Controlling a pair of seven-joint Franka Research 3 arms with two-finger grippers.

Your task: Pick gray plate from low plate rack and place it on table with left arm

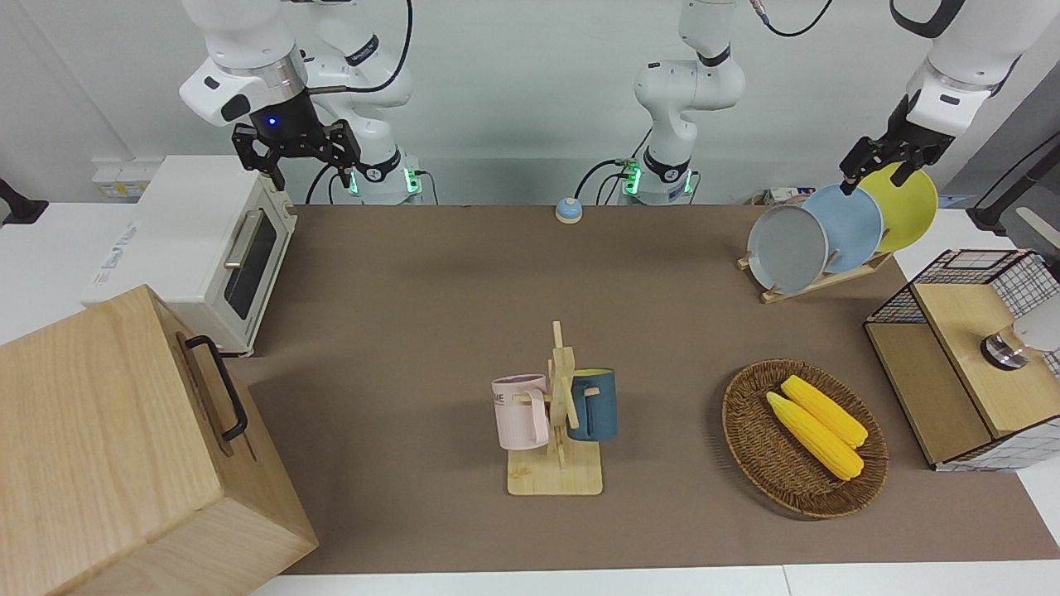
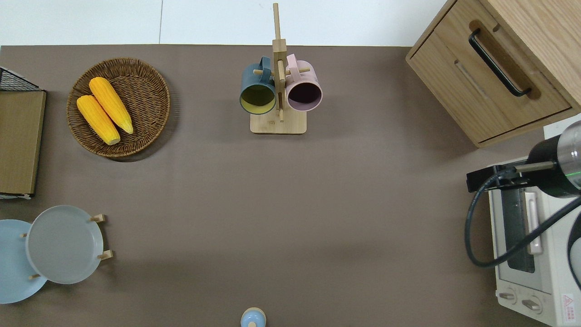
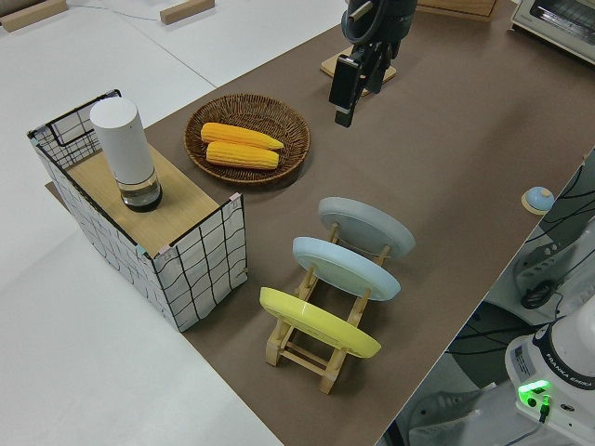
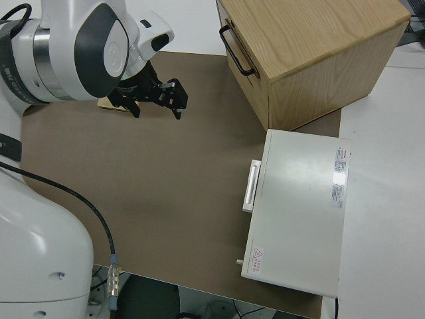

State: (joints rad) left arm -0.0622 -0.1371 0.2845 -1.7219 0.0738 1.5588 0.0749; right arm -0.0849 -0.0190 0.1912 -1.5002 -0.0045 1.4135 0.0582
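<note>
Hanging in the air by the low plate rack (image 1: 816,281), the left gripper (image 1: 884,162) has its fingers spread, holding nothing. The gray plate (image 1: 787,248) leans in the rack's slot farthest from the yellow plate (image 1: 909,207). The right arm is parked, its fingers apart.

Very little writing can be read here. The pink mug (image 1: 522,411), hanging on the wooden mug stand (image 1: 556,451) at the lower middle of the front view, carries dark capital letters on its side; only "ME" shows, the rest being hidden around the mug's curve. The white toaster oven (image 2: 531,254) has a red triangular warning sign on a small label (image 2: 568,303) at the lower right corner of the overhead view; the same label (image 4: 257,257) shows low in the right side view, its print too small to read. A printed sticker (image 4: 339,176) on the oven's top is likewise illegible.
</note>
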